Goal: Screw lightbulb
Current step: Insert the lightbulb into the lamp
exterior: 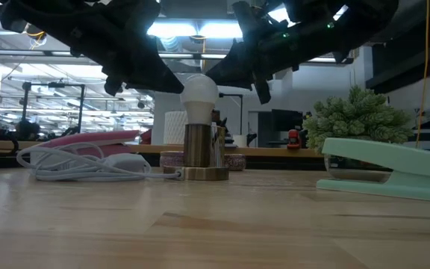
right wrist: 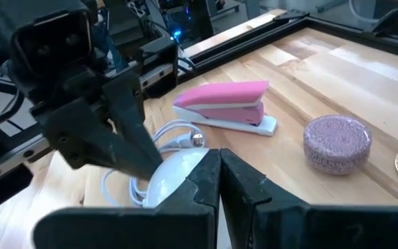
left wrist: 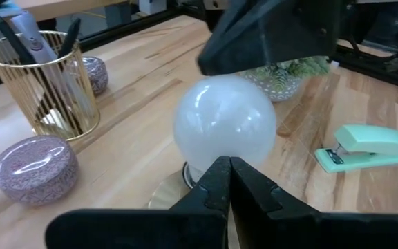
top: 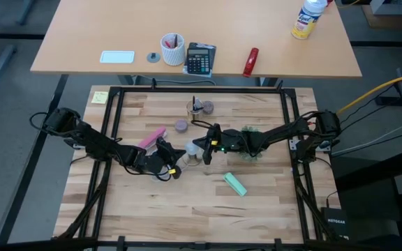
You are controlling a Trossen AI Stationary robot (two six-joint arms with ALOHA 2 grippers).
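The frosted-white lightbulb [exterior: 198, 91] stands upright with its base in a metal socket sleeve [exterior: 203, 146] on a round tan disc [exterior: 204, 174] near the table's middle. My left gripper [top: 181, 153] comes from the table's left and is shut, its tips at the bulb's left side. My right gripper [top: 203, 147] comes from the right and is also shut, with its tips at the bulb's right side. The wrist views show the bulb [left wrist: 224, 124] [right wrist: 175, 176] just beyond each gripper's closed fingertips. My left gripper lays its shut fingertips [left wrist: 221, 173] against the bulb's left side [exterior: 183, 88], slanting down from the table's left. The bulb stays upright in the socket. My right gripper lays its shut fingertips [right wrist: 216, 162] against the bulb's upper right side [exterior: 216, 81], slanting down from the table's right.
A pink stapler [top: 152, 136] and a white cable [exterior: 80, 166] lie left of the socket. A mint-green stapler [top: 234, 183] lies to the near right. A gold wire pen cup [left wrist: 47, 83], two round purple tins [left wrist: 33, 169] [top: 181, 126] and a small plant [exterior: 360, 116] stand farther back.
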